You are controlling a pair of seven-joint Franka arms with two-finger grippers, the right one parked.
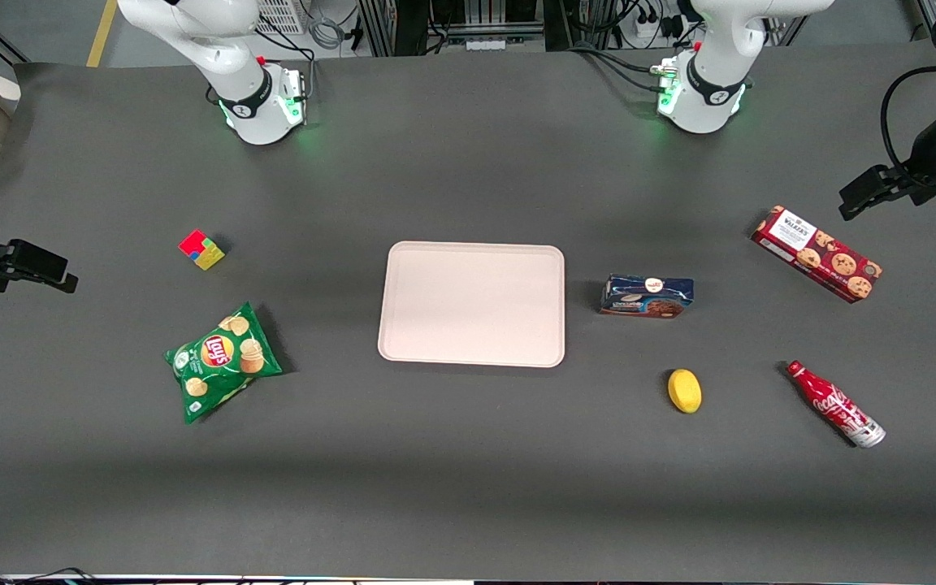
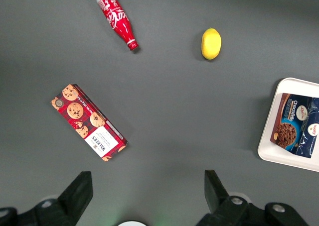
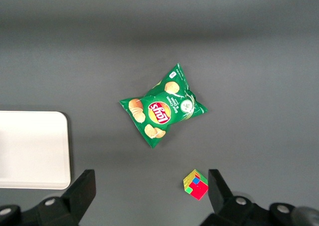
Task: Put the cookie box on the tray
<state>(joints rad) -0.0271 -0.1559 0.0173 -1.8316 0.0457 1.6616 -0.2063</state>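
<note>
Sitting on the table (image 1: 452, 487), the cookie box (image 1: 647, 295) rests just beside the tray (image 1: 472, 305), off the short edge that faces the working arm's end. A narrow strip of bare table shows between them. From the wrist view the box overlaps the tray's rim, but the front view shows it is not on the tray yet.

It looks like a small, light carton, stiff enough to lift but likely to dent under a hard squeeze. Its printed skin may be a bit slick. I'd take it across the short width, near the middle of its length, so it doesn't swing.

The gripper (image 2: 147, 196) hangs well apart from the box, out at the working arm's end of the table, with its fingers spread wide and nothing between them.

A lemon (image 1: 684, 391) lies near the box, closer to the front camera. A longer red box (image 1: 816, 253) and a cola bottle (image 1: 835, 404) lie farther toward the working arm's end. A chips bag (image 1: 222, 360) and a cube (image 1: 201, 249) sit toward the parked arm's end.

Nothing seems to block the short slide onto the tray, and the red box must not be mistaken for the target.
</note>
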